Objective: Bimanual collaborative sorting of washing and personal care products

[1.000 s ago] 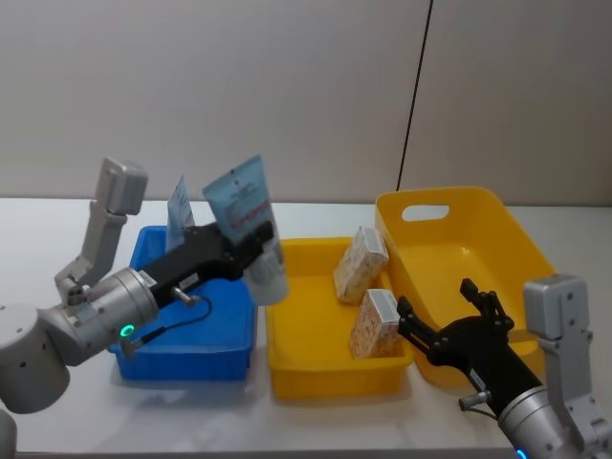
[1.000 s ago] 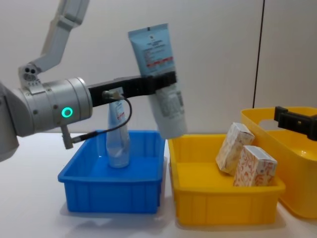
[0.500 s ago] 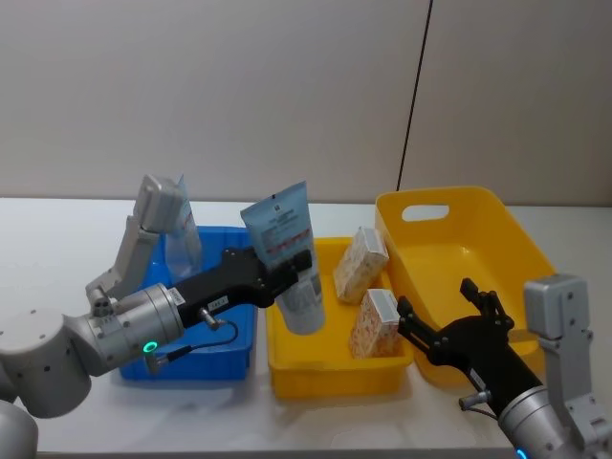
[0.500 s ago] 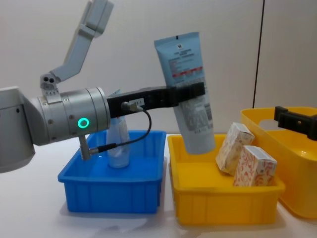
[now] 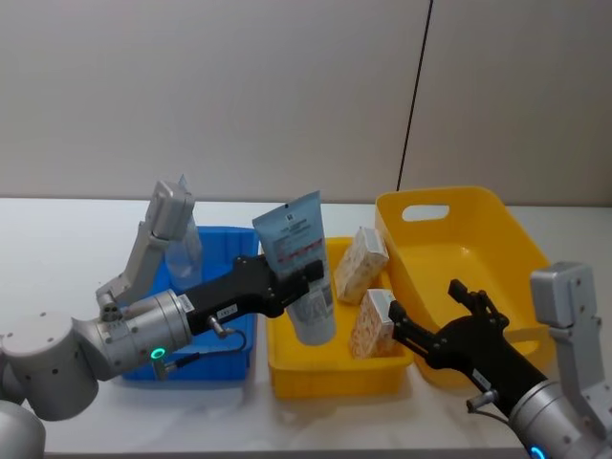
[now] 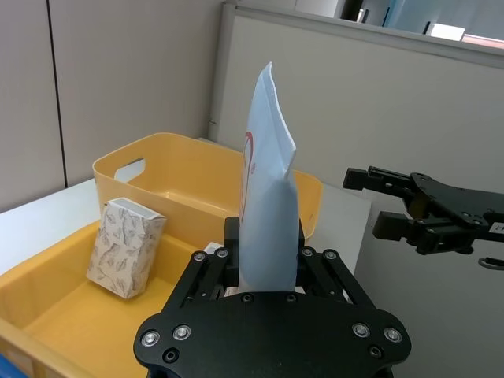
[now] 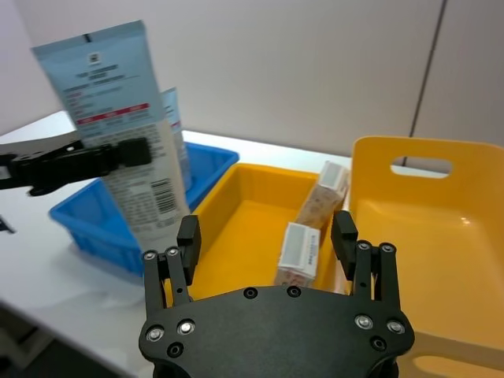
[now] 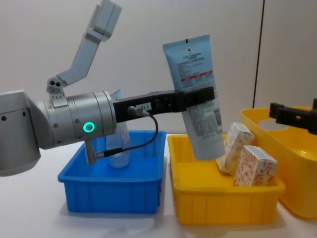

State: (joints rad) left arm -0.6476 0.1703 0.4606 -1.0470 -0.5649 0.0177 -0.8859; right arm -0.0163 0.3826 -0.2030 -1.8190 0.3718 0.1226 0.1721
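Left gripper [image 5: 308, 275] jaws, clamped on the squeeze tube [image 5: 292, 234], have advanced; the yellow tray [image 5: 325, 381] now lies below them. Right gripper [image 5: 424, 304] jaws are apart.

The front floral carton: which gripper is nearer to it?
Right. The right gripper hovers open close beside the front carton; the left gripper, farther off, holds a tube.

The left arm stretches forward, left hand [image 5: 308, 277] clamped around a tube [image 5: 295, 234]. The right hand [image 5: 426, 302] hangs low at right, fingers [image 7: 188, 236] spread apart.
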